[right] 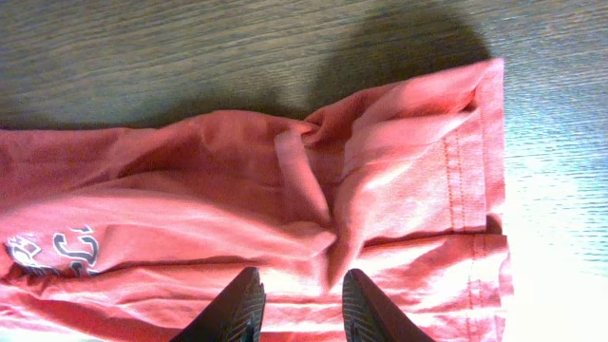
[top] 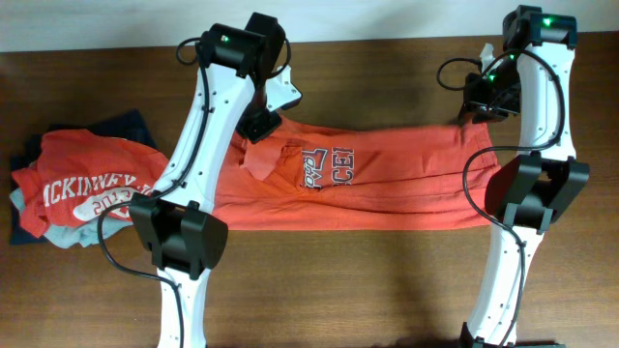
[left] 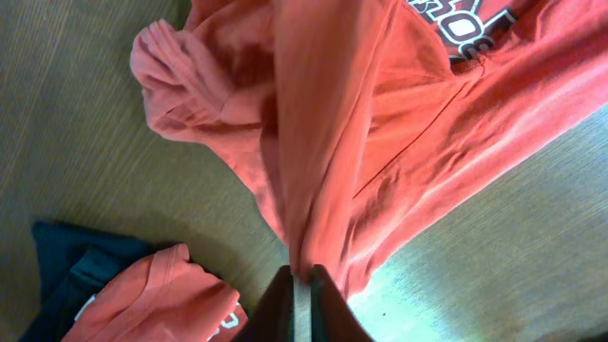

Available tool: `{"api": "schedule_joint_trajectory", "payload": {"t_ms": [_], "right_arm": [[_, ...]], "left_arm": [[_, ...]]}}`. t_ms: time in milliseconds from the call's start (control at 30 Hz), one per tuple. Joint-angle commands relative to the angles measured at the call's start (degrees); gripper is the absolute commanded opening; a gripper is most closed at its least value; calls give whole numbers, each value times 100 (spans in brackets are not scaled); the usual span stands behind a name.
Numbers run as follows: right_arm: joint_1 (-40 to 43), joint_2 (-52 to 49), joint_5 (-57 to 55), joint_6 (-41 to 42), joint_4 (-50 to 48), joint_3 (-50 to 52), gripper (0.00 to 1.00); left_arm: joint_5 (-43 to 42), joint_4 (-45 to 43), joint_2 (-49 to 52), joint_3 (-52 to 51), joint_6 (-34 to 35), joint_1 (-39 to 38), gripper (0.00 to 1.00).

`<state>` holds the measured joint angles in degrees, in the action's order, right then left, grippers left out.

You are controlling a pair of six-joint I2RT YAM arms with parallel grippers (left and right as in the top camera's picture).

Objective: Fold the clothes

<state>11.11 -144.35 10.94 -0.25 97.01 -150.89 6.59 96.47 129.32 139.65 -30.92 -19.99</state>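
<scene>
I see the shirt [top: 387, 184] mid-table, folded into a band, long axis left-right, hem at the right end. Chest print faces up, and only "CE" is readable. Left gripper [left: 302, 281] pinches a raised ridge of it. Right gripper [right: 299, 304] is slightly parted over the hem end, holding nothing. Pile [top: 87, 188] at left reads "CKINNEY".

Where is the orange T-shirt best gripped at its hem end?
Pinch the raised fold beside the stitched hem of the orange T-shirt, coming straight down from above: that ridge stands up, whereas the cloth around it lies flat.
</scene>
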Motion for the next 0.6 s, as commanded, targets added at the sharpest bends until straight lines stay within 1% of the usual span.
{"api": "schedule_joint_trajectory", "payload": {"t_ms": [0,100,133,167,200,233,267,367,400,433,467,500,567], "right_arm": [[17,181,-118,-42,33,-13,33],[22,181,-142,-42,33,-13,33],[22,181,-138,-42,31,-13,33],[22,181,-138,-42,24,-13,34],[22,181,-138,-42,-13,-13,40],[22,179,-138,-42,-37,-13,41],[24,155,-138,-39,-92,-13,49],[28,74,-138,-35,-39,50,53],[28,52,-140,-4,-33,155,55],[28,39,-155,48,-57,280,56],[26,28,-190,72,-131,560,59],[26,28,-197,72,-179,732,59],[26,28,-190,72,-208,1108,58]], "left_arm": [[-101,24,-227,-2,-109,111,14],[-101,24,-227,-2,-109,168,22],[-105,24,-227,-2,-107,199,27],[-107,24,-227,-2,-107,208,28],[-107,24,-227,-2,-105,225,29],[-105,24,-227,-2,-105,232,31],[-107,24,-227,-2,-105,243,37],[-129,13,-227,-2,-105,243,48],[-127,-37,-227,-2,-72,245,59],[-127,-109,-227,-2,2,251,79],[-120,-317,-227,-4,348,273,83],[-109,-411,-227,-2,573,295,82],[-35,-522,-227,-2,1130,372,75]]}}
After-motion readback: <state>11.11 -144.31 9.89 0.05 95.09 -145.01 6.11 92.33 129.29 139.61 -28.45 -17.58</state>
